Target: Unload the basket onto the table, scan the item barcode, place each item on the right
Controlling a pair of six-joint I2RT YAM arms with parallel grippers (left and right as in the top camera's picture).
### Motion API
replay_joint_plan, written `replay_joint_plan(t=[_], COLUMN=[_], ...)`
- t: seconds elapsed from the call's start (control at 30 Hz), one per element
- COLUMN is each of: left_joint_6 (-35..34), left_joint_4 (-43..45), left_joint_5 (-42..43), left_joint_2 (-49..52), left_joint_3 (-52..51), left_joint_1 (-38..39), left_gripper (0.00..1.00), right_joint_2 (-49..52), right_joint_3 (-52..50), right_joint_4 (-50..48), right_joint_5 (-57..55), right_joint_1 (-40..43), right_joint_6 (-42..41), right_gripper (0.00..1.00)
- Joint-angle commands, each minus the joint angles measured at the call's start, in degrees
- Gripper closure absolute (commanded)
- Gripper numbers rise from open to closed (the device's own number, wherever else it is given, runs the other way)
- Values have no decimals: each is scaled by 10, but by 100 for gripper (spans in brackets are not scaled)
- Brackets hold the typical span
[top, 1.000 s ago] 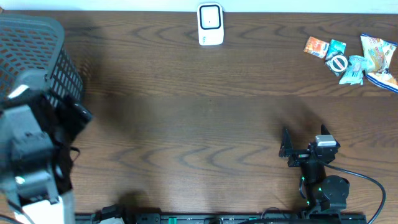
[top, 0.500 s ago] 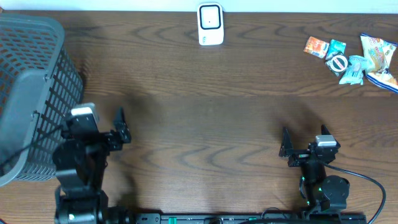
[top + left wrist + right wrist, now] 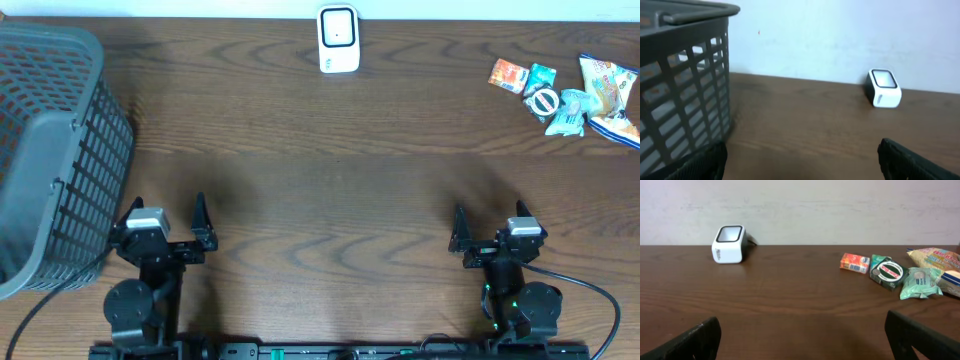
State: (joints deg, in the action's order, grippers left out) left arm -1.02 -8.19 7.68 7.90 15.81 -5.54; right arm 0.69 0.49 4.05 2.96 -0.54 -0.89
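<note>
**Left gripper (image 3: 166, 203) and right gripper (image 3: 488, 210) both spread wide, holding nothing, near the front edge of the table**

Seen from overhead, the two arms sit at the near side of a dark wooden table (image 3: 330, 180), well apart from each other. Each gripper points toward the far edge with its fingers parted and only bare wood between them.

A grey mesh basket (image 3: 90, 150) stands at the left, just beside the left arm. A small white scanner (image 3: 338, 40) stands at the middle of the far edge. The task's items, a cluster of snack packets (image 3: 565, 92), lie in the far right corner, well apart from both grippers.

Only the overhead view takes in the basket, scanner and snacks together.

The left wrist view shows the basket's slatted wall (image 3: 685, 100) rising on the left and the scanner (image 3: 883, 89) in the distance against a pale wall. Its two dark fingertips (image 3: 692, 165) sit at the bottom corners. The snacks fall outside this frame.

The right wrist view leaves out the basket. It shows the scanner (image 3: 729, 244) at the left and the snacks from the side:
- an orange packet (image 3: 855, 263)
- a dark green pack with a round white ring (image 3: 887, 272)
- a pale green packet (image 3: 920, 283)
- a yellow bag (image 3: 939, 260) at the right edge
</note>
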Motion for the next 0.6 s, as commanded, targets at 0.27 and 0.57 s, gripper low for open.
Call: replay_joint_plan(t=[0.27,0.57], left_joint_6=[11,14], left_joint_4=[115,213], left_joint_5=[26,65], left_joint_2=[-69,-78], left_joint_3=[-75,-144], left_joint_1=[2,2], left_gripper=[5,5], right_joint_2=[-3,-3], right_joint_3=[-1,-1], right_joint_4=[2,2], right_joint_5=[0,0], right_joint_1=[3,3], right_joint_6=[-8,-8], right_gripper=[1,1])
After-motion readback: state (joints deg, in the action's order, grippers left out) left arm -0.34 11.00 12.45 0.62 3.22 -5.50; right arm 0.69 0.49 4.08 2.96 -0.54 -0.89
